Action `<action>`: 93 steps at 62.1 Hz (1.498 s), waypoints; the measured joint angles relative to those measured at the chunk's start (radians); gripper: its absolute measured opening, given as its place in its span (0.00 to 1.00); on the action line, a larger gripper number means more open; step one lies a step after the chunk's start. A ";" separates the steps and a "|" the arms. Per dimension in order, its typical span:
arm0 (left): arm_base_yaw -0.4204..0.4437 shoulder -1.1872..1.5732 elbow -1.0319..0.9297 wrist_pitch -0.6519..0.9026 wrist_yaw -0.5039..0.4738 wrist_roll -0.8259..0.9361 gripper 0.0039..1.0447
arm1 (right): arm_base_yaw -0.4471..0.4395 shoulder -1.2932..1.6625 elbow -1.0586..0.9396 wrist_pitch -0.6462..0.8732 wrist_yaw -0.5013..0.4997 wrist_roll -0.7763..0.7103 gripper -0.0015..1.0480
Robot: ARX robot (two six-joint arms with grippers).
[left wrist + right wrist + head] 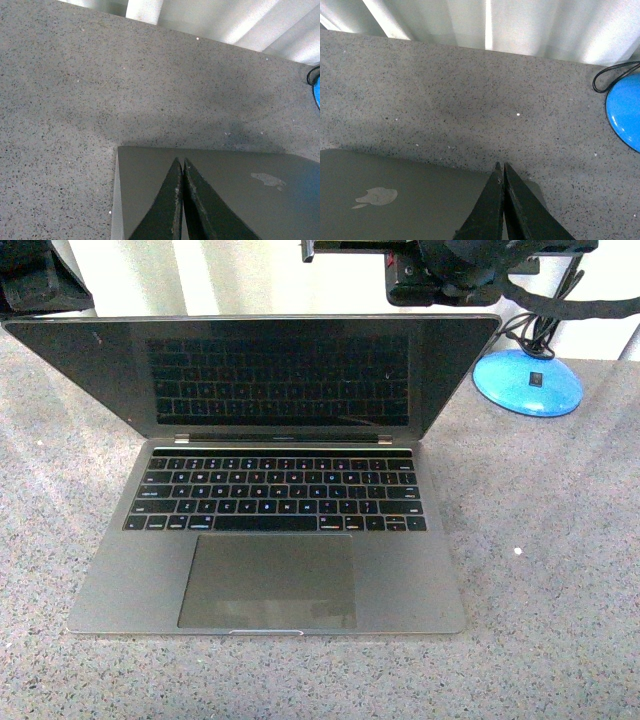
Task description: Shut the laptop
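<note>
The laptop [270,500] lies open in the middle of the grey speckled table, its black keyboard and trackpad toward me and its dark screen tilted forward. Behind the screen, part of my right arm shows above the lid's right end. In the left wrist view my left gripper [181,161] is shut, its tips over the back of the grey lid [240,200] near one corner. My right gripper [500,165] is shut too, its tips at the lid's [405,200] other corner. The apple logo [376,197] shows on the lid. Whether either gripper touches the lid I cannot tell.
A blue round base [528,380] with a black cable stands on the table behind the laptop's right side. A white curtain [485,25] hangs along the table's far edge. Dark gear [40,280] sits at the far left.
</note>
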 joint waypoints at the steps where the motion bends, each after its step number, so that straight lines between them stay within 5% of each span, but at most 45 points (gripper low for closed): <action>1: 0.000 0.000 -0.001 0.000 0.000 0.000 0.03 | 0.001 0.000 -0.002 0.000 0.000 0.002 0.01; 58: -0.007 0.000 -0.064 0.014 0.018 -0.044 0.03 | 0.012 -0.023 -0.085 -0.076 -0.049 0.248 0.01; 93: -0.012 0.004 -0.114 0.030 0.009 -0.049 0.03 | 0.014 -0.023 -0.101 -0.123 -0.056 0.271 0.01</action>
